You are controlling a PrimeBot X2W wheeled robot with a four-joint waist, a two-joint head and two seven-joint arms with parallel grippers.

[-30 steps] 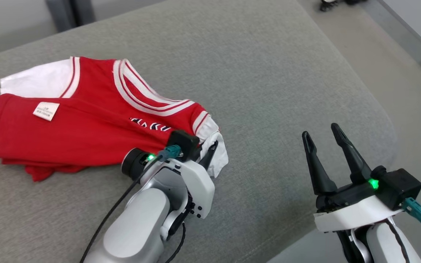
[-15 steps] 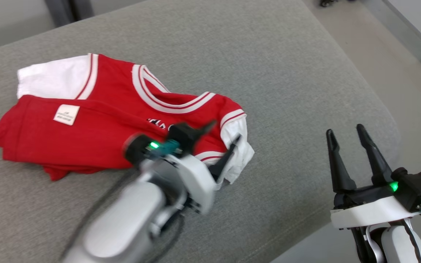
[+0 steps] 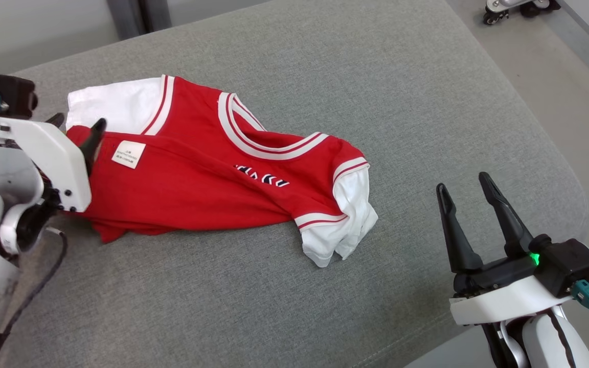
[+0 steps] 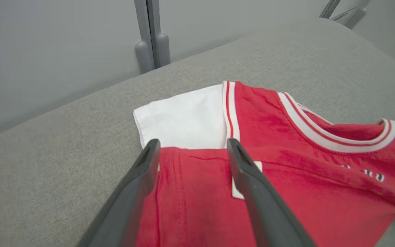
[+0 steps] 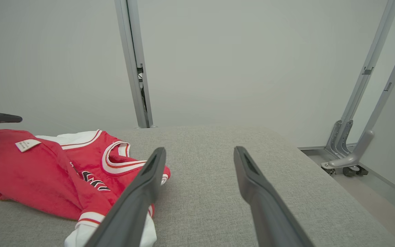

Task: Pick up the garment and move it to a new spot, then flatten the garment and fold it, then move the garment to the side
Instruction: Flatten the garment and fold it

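The garment (image 3: 207,184), a red top with white sleeves and a white-striped collar, lies folded on the grey cushion (image 3: 376,87), a white label facing up near its left end. My left gripper (image 3: 76,128) stands open over that left end. In the left wrist view its fingers (image 4: 139,178) straddle the red folded edge of the garment (image 4: 286,137) just below a white sleeve, with nothing gripped between them. My right gripper (image 3: 462,184) stands open and empty to the right of the garment's crumpled right sleeve, apart from it. In the right wrist view the right gripper (image 5: 199,150) points past the garment (image 5: 29,171).
The cushion's rounded right edge (image 3: 560,179) drops to a pale floor (image 3: 570,102). A wheeled metal foot (image 3: 514,7) stands on the floor at the far right. A grey upright post (image 4: 151,34) rises behind the cushion against a plain wall.
My left gripper has opened, let go of the garment's right sleeve and swung to the garment's left end. The head camera has shifted. The right gripper stays open.
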